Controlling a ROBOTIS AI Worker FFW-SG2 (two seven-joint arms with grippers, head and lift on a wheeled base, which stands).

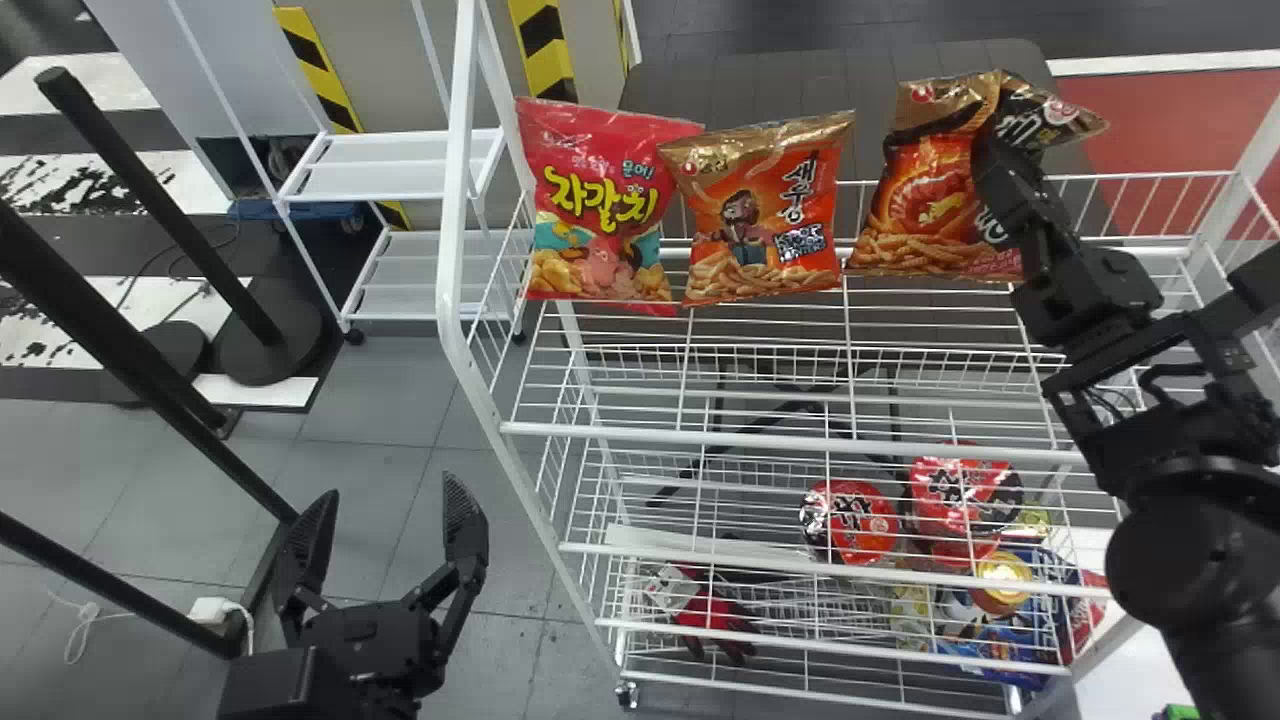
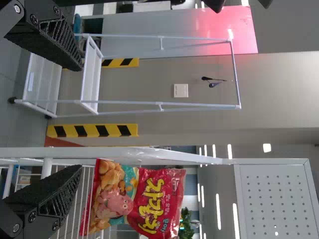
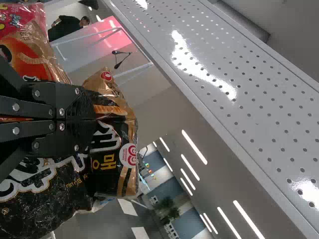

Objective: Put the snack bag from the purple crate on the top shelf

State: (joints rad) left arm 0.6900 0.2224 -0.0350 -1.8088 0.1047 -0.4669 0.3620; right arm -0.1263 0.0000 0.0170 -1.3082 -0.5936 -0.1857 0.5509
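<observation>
We find bright, even indoor light. Beyond the right gripper (image 1: 1000, 175), white strip lights (image 3: 247, 219) glow, and hard glare streaks a perforated panel (image 3: 224, 55). At its fingers, we record small glints on the snack bag (image 3: 109, 174). Beyond the left gripper (image 1: 392, 485), we note reddish glare on a glossy board (image 2: 174, 32).

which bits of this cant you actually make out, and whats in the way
- Part of the held bag's front: head view, behind the right gripper.
- Whether that bag touches the top shelf: head view, its own front hides its underside.
- One side of the red bag: left wrist view, cut off by the picture's edge.
- Full fronts of the low red packs: head view, behind shelf wires.
</observation>
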